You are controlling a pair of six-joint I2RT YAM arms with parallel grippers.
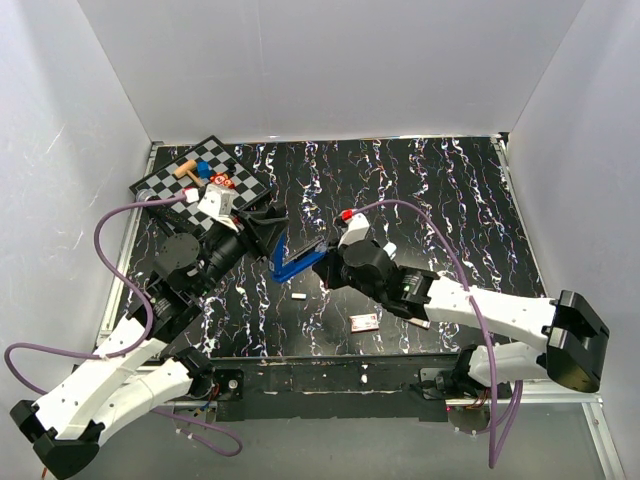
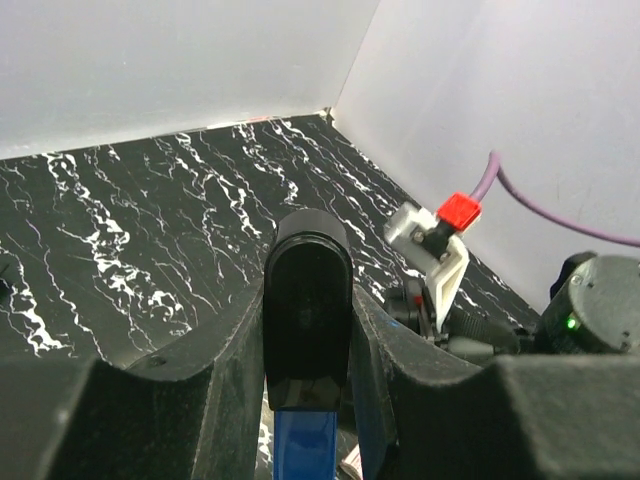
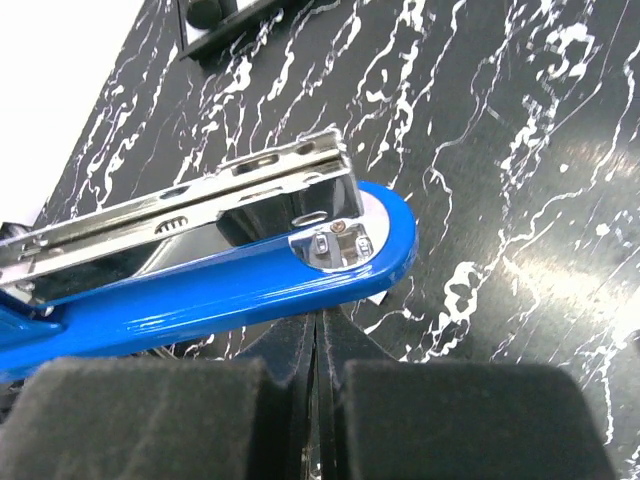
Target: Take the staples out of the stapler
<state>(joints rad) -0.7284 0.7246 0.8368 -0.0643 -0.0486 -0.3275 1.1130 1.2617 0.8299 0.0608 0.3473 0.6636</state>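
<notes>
The stapler [image 1: 293,265] hangs above the middle of the black marbled table [image 1: 430,200], swung open into a V between the two arms. The left gripper [image 1: 270,232] is closed part-way on the upper half: in its wrist view the black end cap stands pinched between the two dark fingers [image 2: 190,400], and the blue body below runs out of the bottom of the picture. The right gripper [image 1: 328,262] has its fingers [image 3: 150,410] pressed fully together; the blue base lies across their tips, but whether they pinch its edge or only touch it cannot be told, as the base hides the contact. The bright metal magazine [image 3: 200,195] stands raised off the base, its rear end cut off at the left edge and its channel turned away, so its contents cannot be seen. The staples [image 1: 297,295] lie as a short whitish strip on the table just below the stapler, too small for detail. A pink-and-white packet [image 1: 365,321] lies nearer the front edge.
</notes>
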